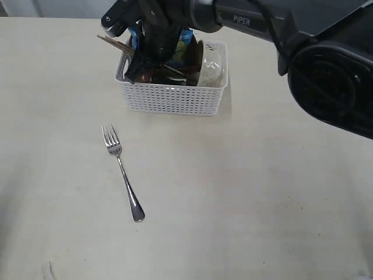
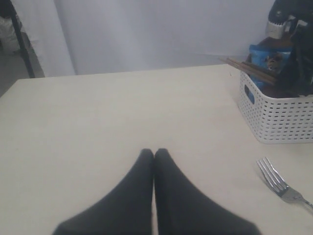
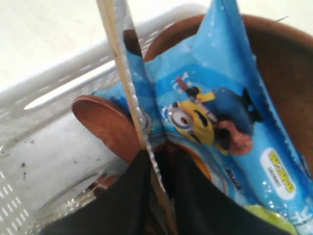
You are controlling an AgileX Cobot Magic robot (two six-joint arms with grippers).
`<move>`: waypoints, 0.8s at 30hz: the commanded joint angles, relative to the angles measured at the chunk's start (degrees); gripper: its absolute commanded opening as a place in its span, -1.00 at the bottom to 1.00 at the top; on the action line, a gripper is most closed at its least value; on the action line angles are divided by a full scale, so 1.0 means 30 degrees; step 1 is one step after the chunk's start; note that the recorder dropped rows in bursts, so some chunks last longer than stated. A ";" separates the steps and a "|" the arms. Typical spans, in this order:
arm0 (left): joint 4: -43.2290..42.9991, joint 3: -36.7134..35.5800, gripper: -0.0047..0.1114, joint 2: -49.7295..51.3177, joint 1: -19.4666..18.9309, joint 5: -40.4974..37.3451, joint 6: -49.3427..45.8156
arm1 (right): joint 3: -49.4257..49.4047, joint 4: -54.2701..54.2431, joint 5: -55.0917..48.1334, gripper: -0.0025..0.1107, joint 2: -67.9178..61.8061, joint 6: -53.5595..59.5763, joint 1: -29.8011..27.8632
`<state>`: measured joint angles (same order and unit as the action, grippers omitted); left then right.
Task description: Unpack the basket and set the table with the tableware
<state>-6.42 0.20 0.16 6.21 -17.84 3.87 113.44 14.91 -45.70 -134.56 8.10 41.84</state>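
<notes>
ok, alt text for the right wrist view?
The right gripper, with dark fingers on either side of a slim pale utensil, reaches into the white basket. Behind it lie a blue Minions snack bag, a reddish-brown wooden spoon and a brown plate.

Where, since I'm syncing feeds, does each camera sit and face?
Exterior: above the table, looking down on basket and fork; right arm reaches into the basket.
Left wrist: over the table, facing the white backdrop, basket at the right edge; shut left gripper shows.
Right wrist: above the basket, facing a blue bag; right gripper flanks a thin strip.
Shared: exterior and left wrist both show the fork.
</notes>
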 commanded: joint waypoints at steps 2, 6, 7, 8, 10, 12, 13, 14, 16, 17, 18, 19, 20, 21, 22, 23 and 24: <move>0.0219 -0.0067 -0.92 -0.0053 0.0122 0.0138 0.0000 | -0.0055 -0.0498 -0.1154 -0.96 0.0670 -0.0145 0.0121; 0.0219 -0.0067 -0.92 -0.0053 0.0122 0.0138 0.0000 | -0.0055 -0.0498 -0.1335 -0.96 0.1273 -0.0145 0.0121; 0.0219 -0.0067 -0.92 -0.0053 0.0122 0.0138 0.0000 | -0.0055 -0.0498 -0.1372 -0.96 0.1436 -0.0145 0.0121; 0.0219 -0.0067 -0.92 -0.0053 0.0122 0.0138 0.0000 | -0.0055 -0.0498 -0.1474 -0.96 0.1578 -0.0145 0.0121; 0.0219 -0.0067 -0.92 -0.0053 0.0122 0.0138 0.0000 | -0.0055 -0.0498 -0.1605 -0.96 0.1769 -0.0113 0.0121; 0.0219 -0.0067 -0.92 -0.0053 0.0122 0.0138 0.0000 | -0.0055 -0.0498 -0.1712 -0.96 0.1933 -0.0113 0.0121; 0.0219 -0.0067 -0.92 -0.0053 0.0122 0.0138 0.0000 | -0.0055 -0.0498 -0.1760 -0.96 0.2043 -0.0113 0.0121; 0.0219 -0.0067 -0.92 -0.0053 0.0122 0.0138 0.0000 | -0.0055 -0.0498 -0.1770 -0.96 0.2130 -0.0113 0.0121; 0.0219 -0.0067 -0.92 -0.0053 0.0122 0.0138 0.0000 | -0.0055 -0.0498 -0.1803 -0.96 0.2357 -0.0113 0.0121; 0.0219 -0.0067 -0.92 -0.0053 0.0122 0.0138 0.0000 | -0.0055 -0.0498 -0.1803 -0.96 0.2467 -0.0113 0.0121; 0.0219 -0.0067 -0.92 -0.0053 0.0122 0.0138 0.0000 | -0.0055 -0.0538 -0.1763 -0.96 0.2605 -0.0113 0.0121; 0.0219 -0.0067 -0.92 -0.0053 0.0122 0.0138 0.0000 | -0.0055 -0.0567 -0.1737 -0.96 0.2749 -0.0113 0.0121; 0.0219 -0.0067 -0.92 -0.0053 0.0122 0.0138 0.0000 | -0.0055 -0.0579 -0.1689 -0.96 0.2904 -0.0113 0.0121; 0.0219 -0.0067 -0.92 -0.0053 0.0122 0.0138 0.0000 | -0.0055 -0.0579 -0.1604 -0.96 0.3042 -0.0113 0.0121; 0.0219 -0.0067 -0.92 -0.0053 0.0122 0.0138 0.0000 | -0.0055 -0.0579 -0.1500 -0.96 0.3240 -0.0113 0.0121; 0.0219 -0.0067 -0.92 -0.0053 0.0122 0.0138 0.0000 | -0.0055 -0.0633 -0.1353 -0.96 0.3446 -0.0189 0.0121; 0.0219 -0.0067 -0.92 -0.0053 0.0122 0.0138 0.0000 | -0.0055 -0.0633 -0.1256 -0.96 0.3587 -0.0326 0.0121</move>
<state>-6.42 0.20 0.16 6.21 -17.84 3.87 113.23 13.10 -50.72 -125.89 7.80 42.31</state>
